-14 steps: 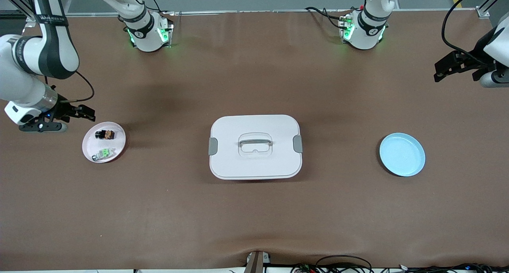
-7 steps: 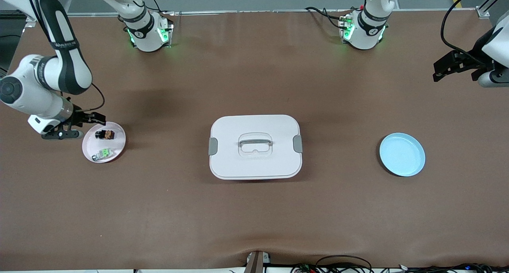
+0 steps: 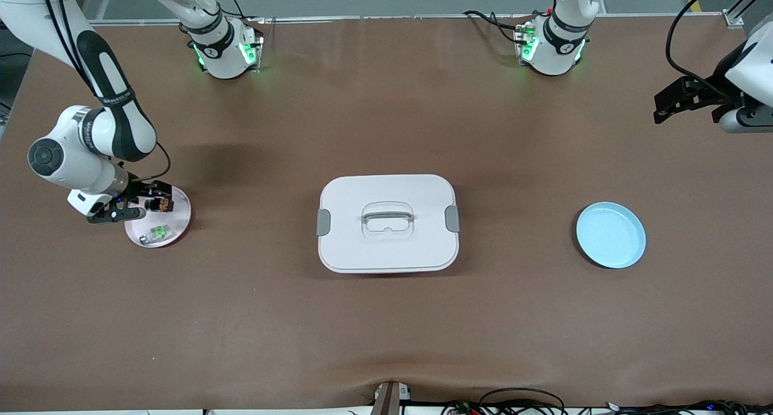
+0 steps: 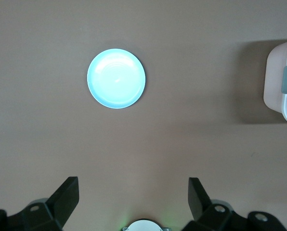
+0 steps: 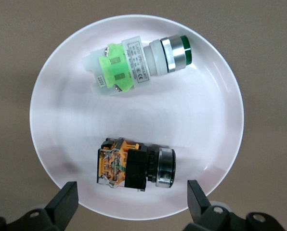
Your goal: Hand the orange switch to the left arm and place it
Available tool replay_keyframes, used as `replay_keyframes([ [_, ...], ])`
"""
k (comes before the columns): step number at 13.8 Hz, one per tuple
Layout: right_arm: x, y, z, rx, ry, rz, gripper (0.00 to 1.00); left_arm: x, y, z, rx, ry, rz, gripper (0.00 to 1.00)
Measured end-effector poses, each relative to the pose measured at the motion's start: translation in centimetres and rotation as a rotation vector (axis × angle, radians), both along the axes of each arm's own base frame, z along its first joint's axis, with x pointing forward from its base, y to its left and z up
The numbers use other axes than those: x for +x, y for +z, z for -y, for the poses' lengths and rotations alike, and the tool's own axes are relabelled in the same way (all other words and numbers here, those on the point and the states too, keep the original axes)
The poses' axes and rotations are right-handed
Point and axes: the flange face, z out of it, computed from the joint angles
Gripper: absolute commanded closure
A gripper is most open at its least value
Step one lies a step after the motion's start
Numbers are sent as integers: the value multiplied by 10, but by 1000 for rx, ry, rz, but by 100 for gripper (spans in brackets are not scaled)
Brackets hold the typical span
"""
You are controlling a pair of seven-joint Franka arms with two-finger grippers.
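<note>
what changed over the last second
The right gripper came down low over the pink plate, its open fingers either side of the orange switch, nothing gripped yet. The left gripper barely moved, waiting open. The green switch, box and blue plate stayed put.

Box [image 3: 387, 223] blocks mid-table btwn pink plate [image 3: 176, 225] & blue plate [image 3: 610, 235].
</note>
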Motion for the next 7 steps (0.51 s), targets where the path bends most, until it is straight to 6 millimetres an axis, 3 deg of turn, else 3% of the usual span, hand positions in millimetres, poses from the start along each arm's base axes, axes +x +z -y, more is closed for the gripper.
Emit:
replay_keyframes([
  [7, 3, -21, 4, -5, -3, 12, 0, 2, -9, 12, 1, -22, -19, 0],
])
